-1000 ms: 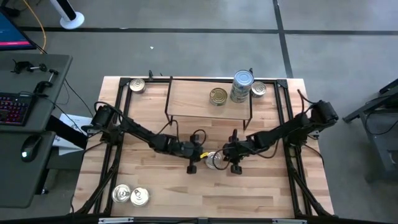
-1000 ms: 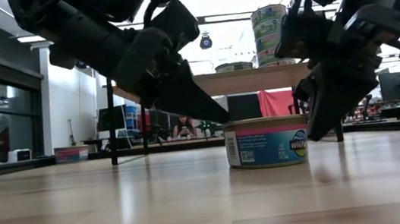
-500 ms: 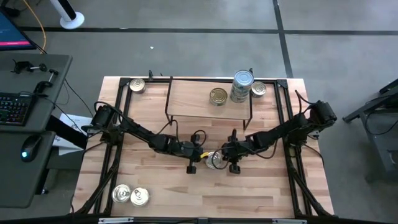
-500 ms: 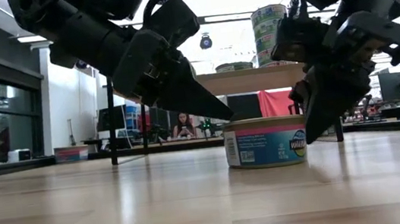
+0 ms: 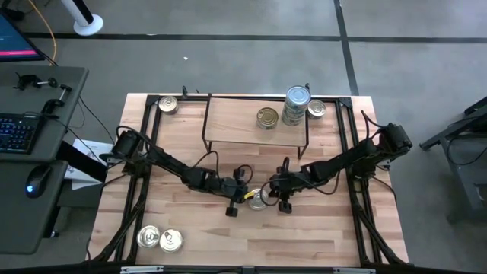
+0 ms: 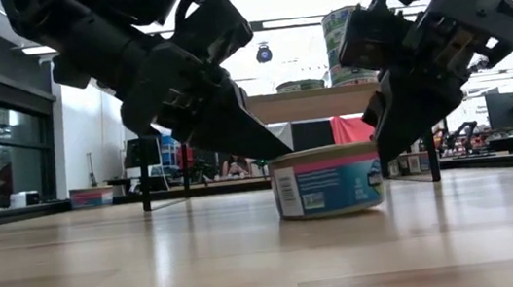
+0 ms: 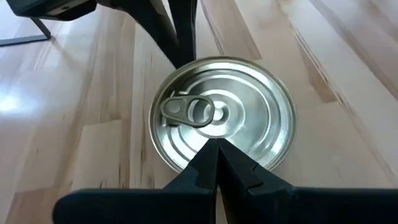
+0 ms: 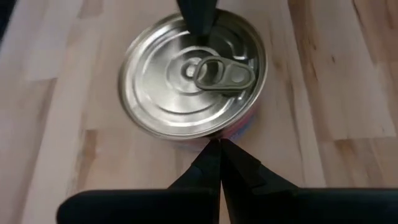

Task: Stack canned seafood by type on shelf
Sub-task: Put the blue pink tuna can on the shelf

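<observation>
A silver-topped tin [image 5: 259,198] with a blue and pink label [image 6: 328,182] sits mid-table between my two grippers. My left gripper [image 5: 248,195] is shut, its tips at the tin's left side [image 6: 280,152]. My right gripper [image 5: 272,195] is shut too, its tips at the tin's right side [image 6: 382,154]. Behind stands the shelf [image 5: 236,122], carrying a gold tin [image 5: 267,117] and a stack of tins [image 5: 297,105]. My left gripper presses its shut fingertips [image 7: 214,149] on the tin's lid just inside the rim [image 7: 193,163], slanting down from the table's left. My right gripper pushes its shut fingertips [image 8: 214,152] against the tin's side wall [image 8: 233,132] just under the rim, slanting down from the table's right. The tin rests on the table, tipped slightly, its right side a little higher.
Two tins [image 5: 149,237] [image 5: 171,240] lie near the near left corner, one tin [image 5: 168,104] at the far left corner, and one [image 5: 316,109] by the shelf's right end. A black metal frame [image 5: 351,152] borders the table.
Both shut grippers have shifted a little toward the table's left with the tin between them. The tin has slid slightly left along the table and has gone from flat to slightly tipped.
</observation>
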Controlling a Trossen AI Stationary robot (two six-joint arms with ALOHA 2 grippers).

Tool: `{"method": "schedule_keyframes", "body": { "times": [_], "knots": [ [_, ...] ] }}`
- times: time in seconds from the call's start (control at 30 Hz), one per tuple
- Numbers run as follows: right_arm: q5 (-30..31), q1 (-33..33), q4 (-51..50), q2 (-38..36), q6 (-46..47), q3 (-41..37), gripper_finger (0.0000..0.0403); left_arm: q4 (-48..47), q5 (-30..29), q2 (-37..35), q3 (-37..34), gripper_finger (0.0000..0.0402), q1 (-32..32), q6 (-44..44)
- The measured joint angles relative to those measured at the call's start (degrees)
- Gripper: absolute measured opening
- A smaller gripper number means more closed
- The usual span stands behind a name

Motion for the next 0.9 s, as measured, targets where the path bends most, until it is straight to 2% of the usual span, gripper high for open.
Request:
{"method": "schedule_keyframes", "body": {
  "times": [0.3, 0.4, 0.73, 0.9],
  "knots": [
    [-2.2, 1.7, 1.4, -0.1, -0.4, 3.7, 0.0000, -2.7, -1.4, -0.1, -0.1, 0.0000, 0.0, -0.1],
    [-0.8, 2.4, 3.0, -0.3, -1.5, 6.0, 0.0000, -4.4, -1.0, 0.6, -0.4, 0.0000, 0.1, 0.0],
    [0.6, 2.4, -0.3, -0.1, -5.3, 11.8, 0.0000, -7.6, -0.7, -0.4, -0.2, 0.0000, 0.0, 0.6],
    [0.6, 2.2, -5.4, -0.1, -8.4, 17.0, 0.0000, -18.6, -2.2, -3.9, -0.3, 0.0000, 1.0, 0.9]
  ]
}}
